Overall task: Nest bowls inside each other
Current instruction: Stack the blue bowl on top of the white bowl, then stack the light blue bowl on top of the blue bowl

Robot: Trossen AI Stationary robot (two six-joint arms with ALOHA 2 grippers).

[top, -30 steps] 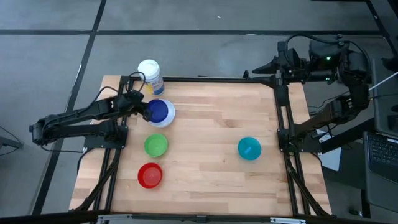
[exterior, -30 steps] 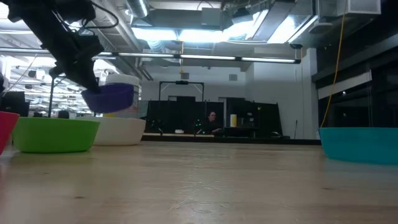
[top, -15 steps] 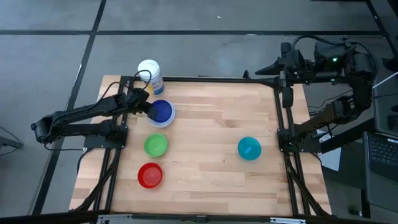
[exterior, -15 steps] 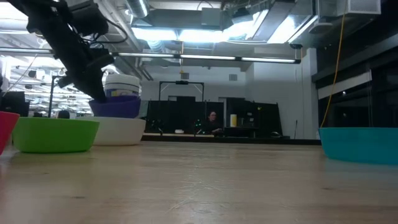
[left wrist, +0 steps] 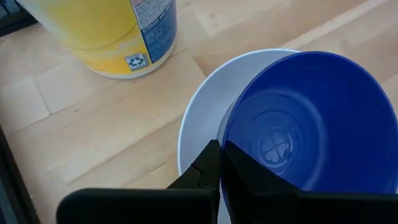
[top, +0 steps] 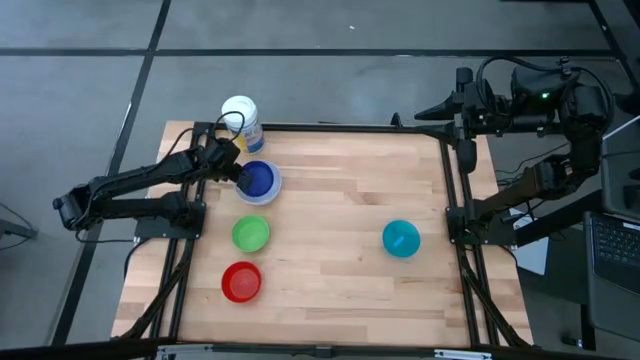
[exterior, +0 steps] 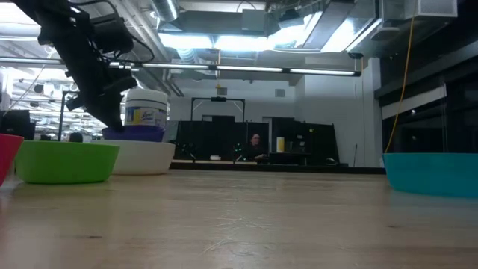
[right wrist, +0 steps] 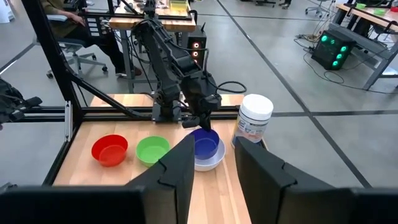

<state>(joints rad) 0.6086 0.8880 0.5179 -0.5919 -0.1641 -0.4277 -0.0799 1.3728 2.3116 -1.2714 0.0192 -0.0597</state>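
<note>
The dark blue bowl (top: 261, 180) sits inside the white bowl (top: 272, 190) at the table's far left, its rim (exterior: 138, 133) level just above the white bowl's rim (exterior: 146, 153). My left gripper (left wrist: 221, 163) is shut on the blue bowl. The green bowl (top: 250, 234), the red bowl (top: 241, 282) and the teal bowl (top: 401, 239) stand apart on their bases. My right gripper (right wrist: 214, 168) hangs high by the far right corner, open and holding nothing. My left gripper pinches the blue bowl's rim (left wrist: 225, 147) on its left side, one finger (left wrist: 261, 183) inside the bowl and one finger (left wrist: 206, 167) outside it, over the white bowl. The fingers slant down from the table's left. The bowl sits upright in the white bowl.
A white canister (top: 242, 120) with a blue and yellow label stands just beyond the white bowl, at the far edge. Black frame rails (top: 455, 190) run along the table's left and right sides. Bare wood lies between the green bowl and the teal bowl.
My left gripper has gone down and a little toward the far edge with the blue bowl. The bowl, first tilted and clear above the white bowl, now stands level and low inside it.
</note>
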